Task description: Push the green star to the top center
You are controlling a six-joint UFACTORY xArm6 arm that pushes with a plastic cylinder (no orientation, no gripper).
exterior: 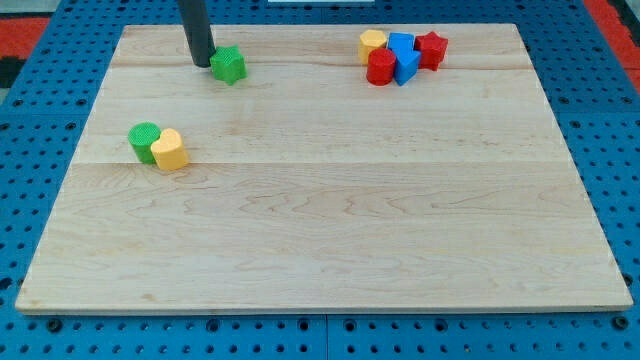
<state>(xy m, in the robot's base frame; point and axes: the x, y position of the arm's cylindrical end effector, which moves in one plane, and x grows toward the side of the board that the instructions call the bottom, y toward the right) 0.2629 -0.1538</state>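
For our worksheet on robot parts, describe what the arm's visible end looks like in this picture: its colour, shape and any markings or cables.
Only the rod shows: a straight, round, dark grey to black cylinder entering from the view's top, smooth and plain, with no visible markings, cables or sleeve. My tip is its blunt lower end, just to the view's left of the green star. The rest of the arm is out of view.

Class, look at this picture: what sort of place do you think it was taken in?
Probably a robotics lab bench. A wooden board lies on a blue perforated base, small coloured blocks such as the green star sit on it, and my tip rests just left of that star.
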